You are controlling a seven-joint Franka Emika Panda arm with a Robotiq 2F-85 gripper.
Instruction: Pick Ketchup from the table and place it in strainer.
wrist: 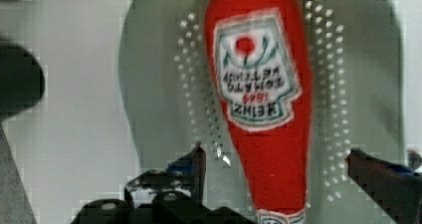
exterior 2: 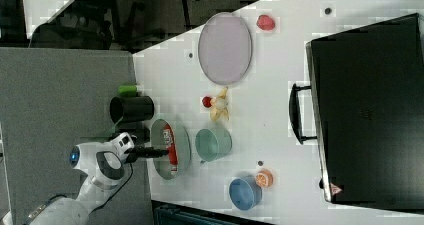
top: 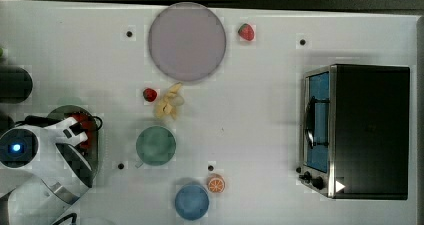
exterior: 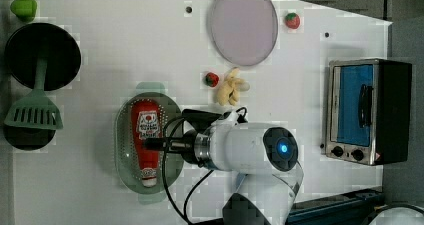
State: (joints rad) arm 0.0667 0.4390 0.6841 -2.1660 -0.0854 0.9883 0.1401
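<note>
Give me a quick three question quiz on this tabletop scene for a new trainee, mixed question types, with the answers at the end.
1. True or false: the red ketchup bottle with the white label stands upright on the white table.
2. Multiple choice: in the wrist view, the black gripper is A) shut on the bottle, B) open with a finger on each side of it, C) holding the peeled yellow banana.
3. Fill in: the bottle lies in the pale green perforated oval ____.

Key: 1 false; 2 B; 3 strainer.
</note>
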